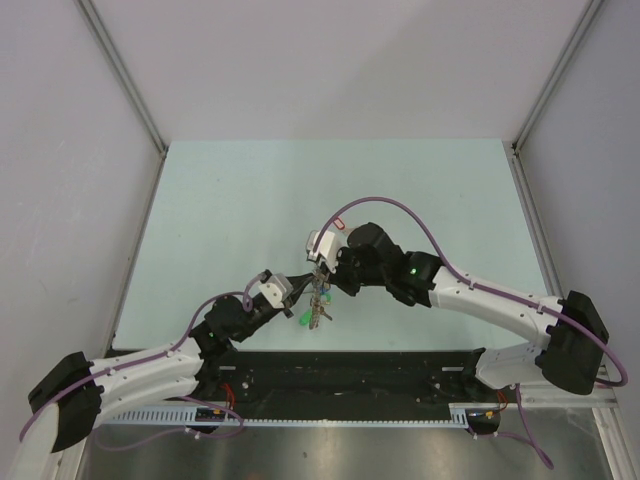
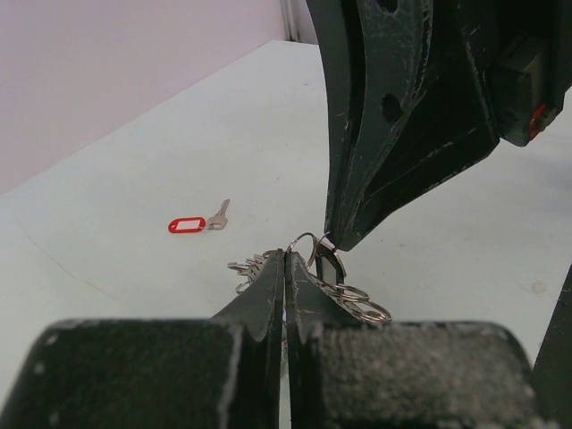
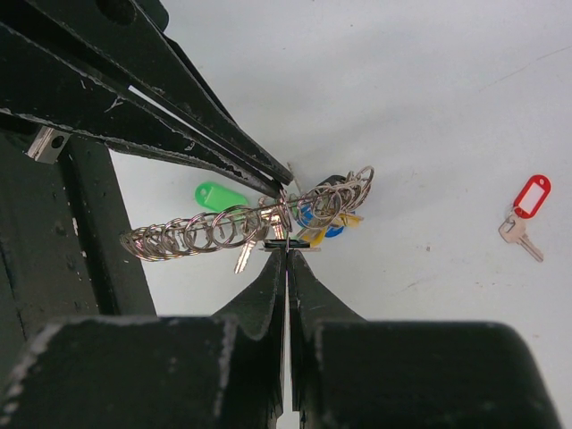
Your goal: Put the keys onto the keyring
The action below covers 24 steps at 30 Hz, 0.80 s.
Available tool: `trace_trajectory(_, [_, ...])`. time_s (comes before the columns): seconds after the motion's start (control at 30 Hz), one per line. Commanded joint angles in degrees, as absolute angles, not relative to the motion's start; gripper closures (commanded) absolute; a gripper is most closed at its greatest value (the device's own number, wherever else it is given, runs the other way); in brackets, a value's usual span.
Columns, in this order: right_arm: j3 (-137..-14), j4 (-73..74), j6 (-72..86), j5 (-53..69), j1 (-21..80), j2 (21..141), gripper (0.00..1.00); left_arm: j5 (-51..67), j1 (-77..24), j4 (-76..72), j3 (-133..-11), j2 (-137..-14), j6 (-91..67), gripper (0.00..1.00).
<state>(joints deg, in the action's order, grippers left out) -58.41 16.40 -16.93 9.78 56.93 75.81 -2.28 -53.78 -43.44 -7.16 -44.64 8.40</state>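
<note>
The keyring (image 3: 223,225) is a thin wire strung with several split loops, held above the table between both grippers. Green (image 3: 219,197) and blue (image 3: 315,214) tags hang from it. My left gripper (image 2: 286,256) is shut on the keyring's wire; its fingers (image 3: 223,143) enter the right wrist view from the upper left. My right gripper (image 3: 287,250) is shut on a black-tagged key (image 2: 329,265), pressed right against the wire. A red-tagged key (image 3: 527,207) lies loose on the table, also seen in the left wrist view (image 2: 192,223) and the top view (image 1: 338,222).
The pale green table (image 1: 240,200) is walled by grey panels on three sides. A black rail (image 1: 340,365) runs along the near edge between the arm bases. A purple cable (image 1: 400,210) loops over the right arm.
</note>
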Motion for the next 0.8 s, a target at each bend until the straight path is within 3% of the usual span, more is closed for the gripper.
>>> trace_trajectory(0.0, [-61.9, 7.3, -16.3, 12.0, 57.7, 76.3, 1.00, 2.1, -54.1, -47.2, -9.1, -44.7, 7.0, 1.00])
trace_trajectory(0.77, [-62.2, 8.4, -17.0, 14.3, 56.3, 75.7, 1.00, 0.1, -54.0, -45.8, -9.3, -44.2, 7.3, 1.00])
